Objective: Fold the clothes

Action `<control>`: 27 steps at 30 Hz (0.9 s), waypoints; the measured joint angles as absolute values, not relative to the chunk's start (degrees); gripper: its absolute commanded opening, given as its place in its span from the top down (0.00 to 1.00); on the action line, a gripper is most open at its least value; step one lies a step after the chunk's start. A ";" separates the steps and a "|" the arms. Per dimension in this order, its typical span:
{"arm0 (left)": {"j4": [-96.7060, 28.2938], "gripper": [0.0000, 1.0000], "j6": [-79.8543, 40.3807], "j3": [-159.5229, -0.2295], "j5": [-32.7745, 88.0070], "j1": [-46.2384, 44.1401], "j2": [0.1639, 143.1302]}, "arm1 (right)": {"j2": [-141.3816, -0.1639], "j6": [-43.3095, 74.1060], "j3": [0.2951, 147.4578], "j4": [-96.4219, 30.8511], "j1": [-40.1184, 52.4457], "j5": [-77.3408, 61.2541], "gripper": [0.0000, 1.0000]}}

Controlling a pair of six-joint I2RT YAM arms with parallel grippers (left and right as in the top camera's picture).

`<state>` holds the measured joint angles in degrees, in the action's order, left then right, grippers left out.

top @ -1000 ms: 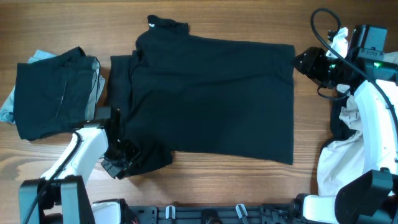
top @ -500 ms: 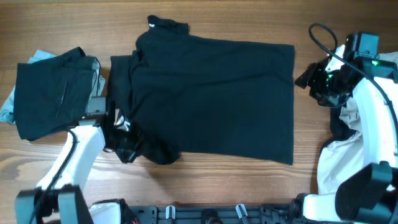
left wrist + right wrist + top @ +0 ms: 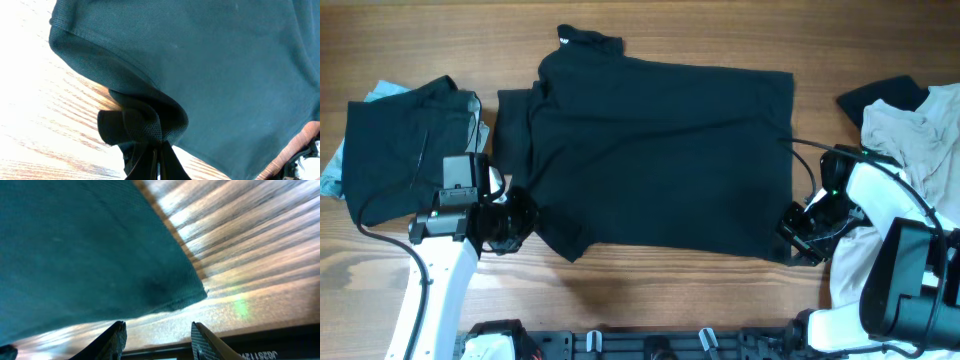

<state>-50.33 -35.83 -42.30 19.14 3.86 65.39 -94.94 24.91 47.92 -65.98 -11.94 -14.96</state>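
As I stood by the table, a black shirt lay spread flat across the middle of the wood, its collar on the left side. The left gripper was raised at the shirt's near left edge, clenched on the sleeve. From the left wrist camera its fingers were pressed tight together, with the sleeve cloth bunched and rolled just ahead of them while the rest of the shirt stretched away flat.

The right gripper was down at the shirt's near right corner. Its wrist camera showed the fingers spread apart with nothing between them, and the hem corner lying on the wood just in front. Whether they touched the cloth I could not tell.

Off to the left, close beside the shirt's body, a folded dark garment rested on a pale blue cloth. On the right edge of the table lay a heap of pale clothes.
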 measured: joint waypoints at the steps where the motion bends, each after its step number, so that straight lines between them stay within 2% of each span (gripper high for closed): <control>1: -50.35 0.96 -35.86 -42.30 19.09 3.86 65.39 | -94.94 25.58 46.30 -64.29 -11.94 -14.98 0.53; 6: -50.26 0.96 -35.86 -42.30 18.65 3.86 65.39 | -95.00 27.53 41.60 -58.11 -11.94 -16.29 0.70; 11: -50.06 0.96 -35.83 -42.41 18.65 3.86 65.34 | -94.70 28.29 41.76 -56.99 -11.94 -17.32 0.95; 23: -63.70 0.96 -32.88 -50.92 11.60 3.86 58.26 | -70.91 28.91 48.31 -69.93 -11.94 -15.97 0.96; 25: -62.33 0.96 -32.82 -52.40 10.72 3.86 57.25 | -69.71 29.34 48.58 -67.94 -11.94 -16.29 0.96; 27: -54.46 0.96 -31.97 -53.54 10.09 3.86 57.17 | -70.15 30.70 49.04 -61.80 -11.94 -17.78 0.96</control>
<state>-54.46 -31.97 -53.54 10.09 3.86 57.17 -70.15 30.70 49.04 -61.80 -11.94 -17.78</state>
